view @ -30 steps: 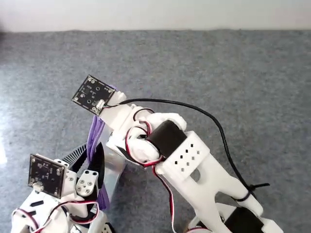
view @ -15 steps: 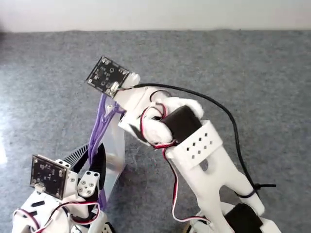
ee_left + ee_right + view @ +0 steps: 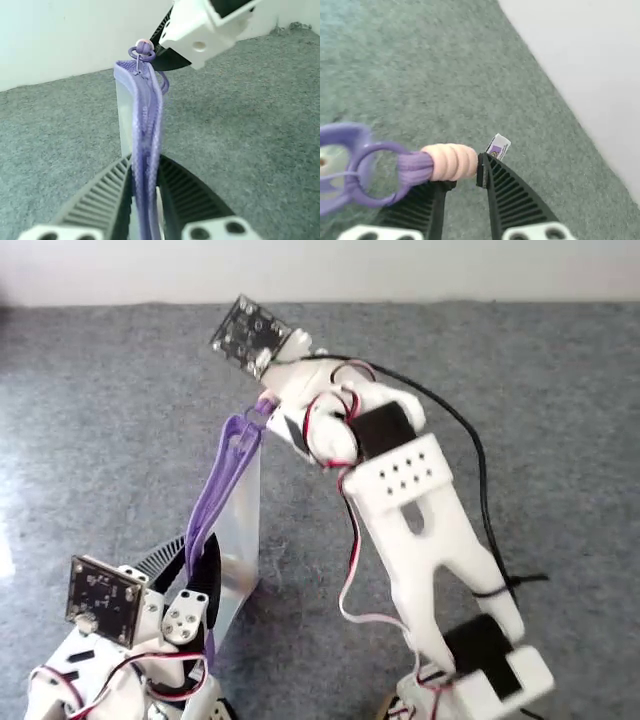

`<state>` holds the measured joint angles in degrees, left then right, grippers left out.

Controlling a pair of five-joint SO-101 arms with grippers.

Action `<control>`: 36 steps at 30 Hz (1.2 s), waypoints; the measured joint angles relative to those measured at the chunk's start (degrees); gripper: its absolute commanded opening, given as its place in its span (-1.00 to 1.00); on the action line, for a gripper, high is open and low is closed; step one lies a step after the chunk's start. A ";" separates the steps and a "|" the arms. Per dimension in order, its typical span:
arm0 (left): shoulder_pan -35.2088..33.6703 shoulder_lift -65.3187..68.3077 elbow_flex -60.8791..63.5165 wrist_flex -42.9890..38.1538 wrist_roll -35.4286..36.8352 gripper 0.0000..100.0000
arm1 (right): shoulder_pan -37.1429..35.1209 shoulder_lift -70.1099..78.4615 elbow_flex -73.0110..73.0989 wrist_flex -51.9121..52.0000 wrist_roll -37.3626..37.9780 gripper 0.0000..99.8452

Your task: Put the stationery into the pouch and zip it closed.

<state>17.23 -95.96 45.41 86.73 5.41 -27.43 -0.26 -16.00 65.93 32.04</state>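
R gripper (image 3: 465,175) pinches zip pull (image 3: 447,162) of pouch (image 3: 238,510); 1 label (image 3: 497,146), print unreadable.

High camera looks steeply down on the grey table (image 3: 540,370), far wall (image 3: 320,270) along the top edge. Left wrist camera sights close along the pouch (image 3: 146,125) toward the right gripper (image 3: 157,54); right wrist camera sits tight on that shared zipper pull (image 3: 447,161).
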 measured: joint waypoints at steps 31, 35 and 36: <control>-2.99 -0.70 8.26 -9.58 0.09 -0.52 | 9.41 5.54 -15.91 21.01 2.29 -0.98; -4.13 -0.70 13.45 -16.70 0.09 -0.52 | 13.80 2.73 -15.91 26.90 0.88 -0.98; -4.22 -0.70 14.42 -18.20 0.09 -0.52 | 15.21 2.11 -15.91 28.40 0.44 -0.98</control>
<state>13.01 -96.66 59.82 68.53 5.49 -12.22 1.85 -31.91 94.33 32.48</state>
